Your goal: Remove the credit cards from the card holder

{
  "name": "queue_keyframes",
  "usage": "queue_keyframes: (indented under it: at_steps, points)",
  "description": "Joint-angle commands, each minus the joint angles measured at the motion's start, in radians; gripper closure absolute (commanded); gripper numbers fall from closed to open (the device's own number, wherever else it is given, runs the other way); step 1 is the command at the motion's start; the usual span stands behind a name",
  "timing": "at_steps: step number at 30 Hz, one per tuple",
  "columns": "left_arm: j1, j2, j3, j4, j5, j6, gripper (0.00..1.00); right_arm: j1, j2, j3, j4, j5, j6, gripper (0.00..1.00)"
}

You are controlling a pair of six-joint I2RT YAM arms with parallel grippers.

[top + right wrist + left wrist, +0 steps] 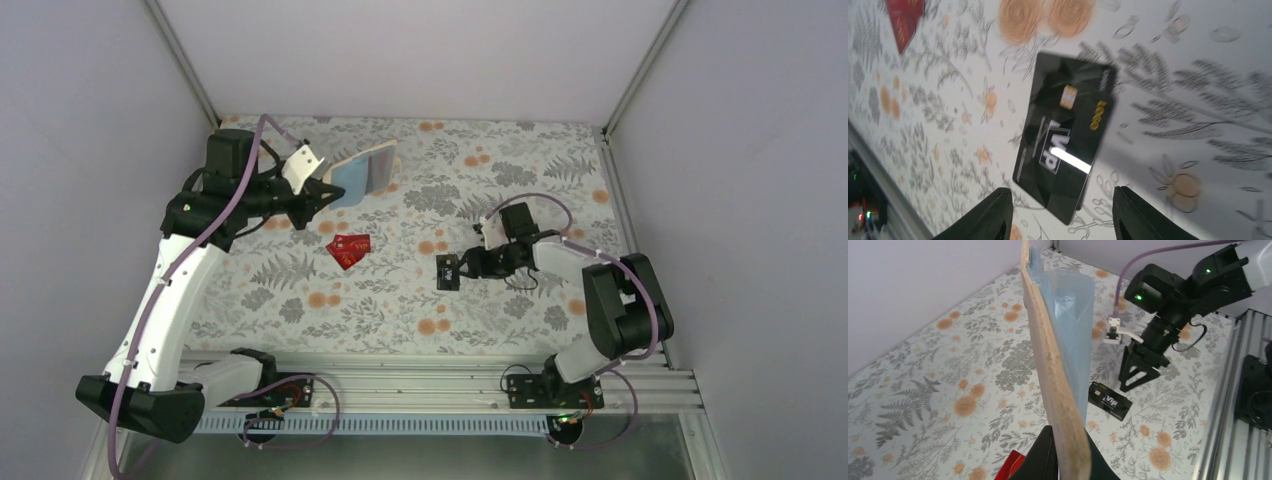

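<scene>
We can count two red cards (348, 248) from above. The left wrist view cuts them off at its bottom edge. The small words on the black cards (1063, 135) are blurry.

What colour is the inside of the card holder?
The card holder is pale blue inside; left wrist view shows it best.

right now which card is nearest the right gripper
A black card, lying just in front of the open right gripper. The red cards lie together well off to its left, and it overlaps another black one.
</scene>
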Motion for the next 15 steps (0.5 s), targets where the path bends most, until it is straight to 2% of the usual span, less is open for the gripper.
queue_keyframes:
  at_steps: [1, 4, 8, 10, 12, 15]
  points:
    - [0.002, -0.013, 0.021, -0.019, 0.132, 0.03, 0.98, -0.008, -0.083, 0.088, -0.085, 0.181, 0.018, 0.44]
    - [0.002, -0.003, 0.048, -0.088, 0.314, 0.091, 0.98, 0.007, -0.259, 0.155, -0.077, 0.177, 0.016, 0.35]
    - [0.002, 0.0, 0.094, -0.174, 0.488, 0.202, 0.98, 0.115, -0.518, 0.179, 0.104, -0.146, -0.072, 0.21]
    - [0.002, -0.005, 0.091, -0.192, 0.513, 0.226, 0.98, 0.171, -0.634, 0.16, 0.227, -0.218, -0.073, 0.13]
    - [0.003, -0.009, 0.071, -0.196, 0.526, 0.237, 0.98, 0.213, -0.711, 0.141, 0.355, -0.189, -0.04, 0.04]
    - [0.002, -0.013, 0.055, -0.187, 0.53, 0.232, 0.98, 0.253, -0.724, 0.148, 0.446, -0.137, 0.02, 0.01]
